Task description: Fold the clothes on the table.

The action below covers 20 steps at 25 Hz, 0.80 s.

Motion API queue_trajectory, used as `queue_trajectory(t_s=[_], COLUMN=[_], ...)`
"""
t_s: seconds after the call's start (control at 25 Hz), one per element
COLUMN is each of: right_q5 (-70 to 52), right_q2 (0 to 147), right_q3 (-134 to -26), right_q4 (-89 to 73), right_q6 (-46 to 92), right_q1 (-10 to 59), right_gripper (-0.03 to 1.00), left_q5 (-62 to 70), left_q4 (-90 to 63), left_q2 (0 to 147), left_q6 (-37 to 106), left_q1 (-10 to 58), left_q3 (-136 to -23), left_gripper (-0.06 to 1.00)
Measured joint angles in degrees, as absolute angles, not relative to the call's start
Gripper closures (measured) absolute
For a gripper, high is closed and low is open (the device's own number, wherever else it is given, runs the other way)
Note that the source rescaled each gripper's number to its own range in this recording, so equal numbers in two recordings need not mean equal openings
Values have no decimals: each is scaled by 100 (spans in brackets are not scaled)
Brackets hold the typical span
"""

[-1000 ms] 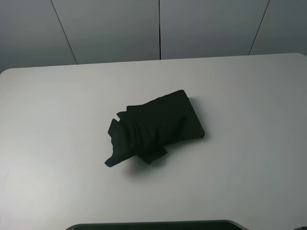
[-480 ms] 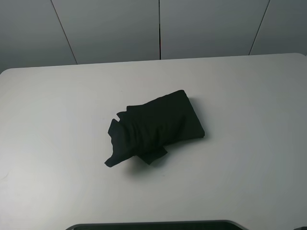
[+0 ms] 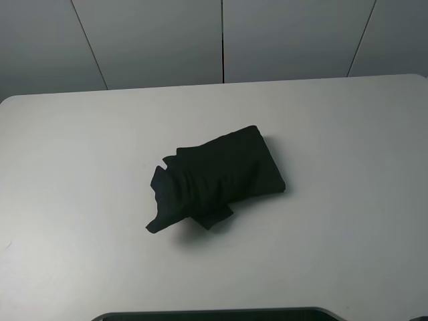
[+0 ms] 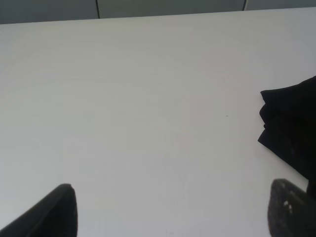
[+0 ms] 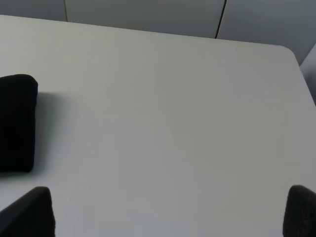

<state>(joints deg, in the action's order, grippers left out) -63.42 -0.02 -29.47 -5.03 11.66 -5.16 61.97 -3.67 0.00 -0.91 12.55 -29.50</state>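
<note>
While grey wall panels fill the background at twelve o'clock in the high view, the table takes up nearly everything else, white and matte, with rounded far corners; on it, close to the middle and slightly toward seven o'clock, lies the black T-shirt, bundled into a rough slanted packet, its tidier rounded end toward two o'clock and its ragged, rumpled end with a loose flap toward seven o'clock; no print or label shows. Neither arm appears in the high view. From the left wrist, the left gripper has its two dark fingertips spread wide over bare table, holding nothing, the shirt's ragged edge near one tip; from the right wrist, the right gripper is likewise spread wide and empty, the shirt's rounded end beside one tip.
</note>
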Motion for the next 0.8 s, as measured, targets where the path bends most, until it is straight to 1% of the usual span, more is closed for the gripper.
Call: queue_trajectory(t_s=[0.8], right_q5=[-6342], right_q2=[-2], right_q3=[-2947], right_q4=[-503], right_q6=[1155], right_q1=[-516], right_gripper=[-3], left_q5=[6197], left_q4=[-357], left_q2=[0], left_q6=[-77], left_q1=[1255], left_q3=[-2950], left_gripper=[-5])
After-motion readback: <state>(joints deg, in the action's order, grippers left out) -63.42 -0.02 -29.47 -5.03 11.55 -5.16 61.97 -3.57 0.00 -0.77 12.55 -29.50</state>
